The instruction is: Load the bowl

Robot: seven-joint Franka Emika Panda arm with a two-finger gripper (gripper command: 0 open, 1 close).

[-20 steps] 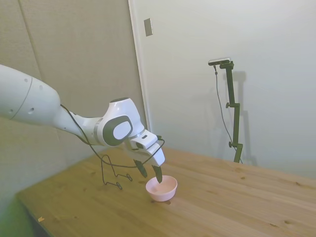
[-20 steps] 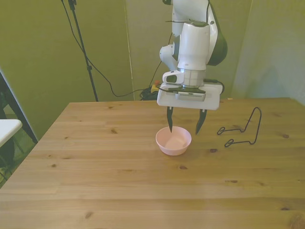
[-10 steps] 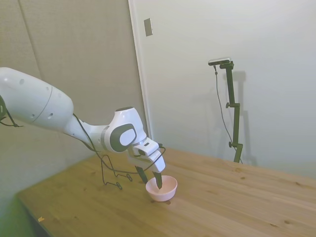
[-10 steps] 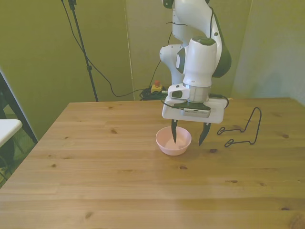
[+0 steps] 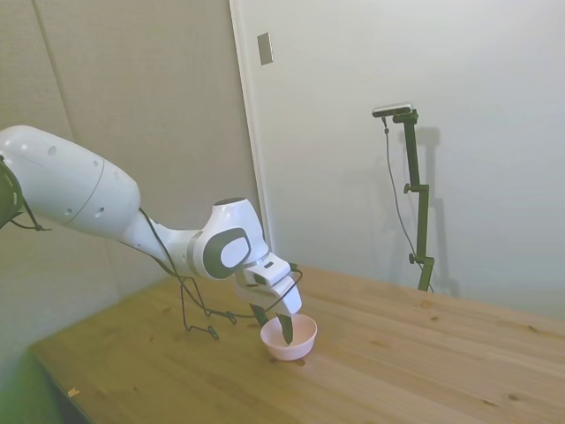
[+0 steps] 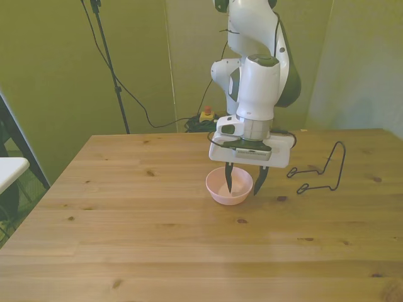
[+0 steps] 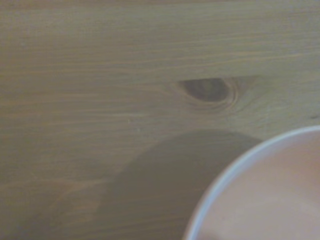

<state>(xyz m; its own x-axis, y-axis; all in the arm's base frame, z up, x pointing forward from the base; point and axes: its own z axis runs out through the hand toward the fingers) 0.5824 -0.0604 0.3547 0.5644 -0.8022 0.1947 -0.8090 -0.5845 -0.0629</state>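
At centre frame in the front view I hold the gripper (image 6: 244, 182) with jaws narrowly spread astride the bowl (image 6: 221, 189) wall, ready to pinch, the wire rack (image 6: 322, 170) waiting right.

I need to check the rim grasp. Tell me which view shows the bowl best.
The front view: the whole bowl shows on the table, with the open gripper straddling its wall, one finger inside, one outside. The side view shows the bowl smaller, partly behind a finger. The wrist view catches only a blurred arc of rim.
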